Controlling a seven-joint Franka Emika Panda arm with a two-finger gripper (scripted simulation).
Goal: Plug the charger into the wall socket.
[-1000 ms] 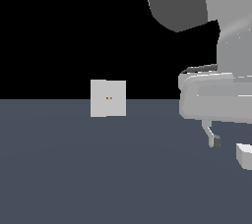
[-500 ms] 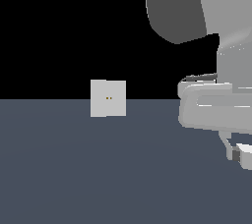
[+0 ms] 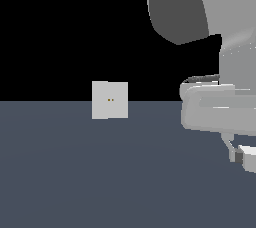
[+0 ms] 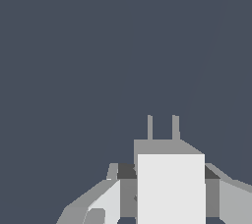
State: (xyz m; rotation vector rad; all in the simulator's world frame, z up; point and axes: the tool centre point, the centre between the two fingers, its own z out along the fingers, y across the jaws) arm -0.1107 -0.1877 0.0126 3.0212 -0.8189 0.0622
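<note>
Dark slate-blue surface (image 3: 100, 172) is filling the lower half of the exterior view under a black backdrop, and it is filling nearly all of the wrist view too.

In the wrist view the charger (image 4: 170, 188) is sitting at about 6 o'clock, a pale block with two thin prongs pointing up toward 12 o'clock over bare surface. Grey fingers (image 4: 219, 193) are flanking the block on both sides, with dark pads pressing against its flanks, so the jaws are looking closed onto it, open only as far as the block is wide.

In the exterior view the charger (image 3: 249, 158) is showing as a pale corner at about 4 o'clock, cut by the frame edge, with the gripper (image 3: 239, 156) right against it. Compared with a second ago, the fingers have dropped: then they were hanging above and beside the block, half a second ago they were reaching it, and now they are sitting down around it. That is reading as the grasp just being made, with the block seemingly not yet lifted off the surface.

Farther out, the wall socket (image 3: 110, 100) is standing upright at about 9 o'clock from the frame's centre, well apart from the charger, its two yellowish dots facing the camera; it is sitting where it was before. The carry and the plugging-in are still to come, and the prongs will likely need turning to face those dots.
</note>
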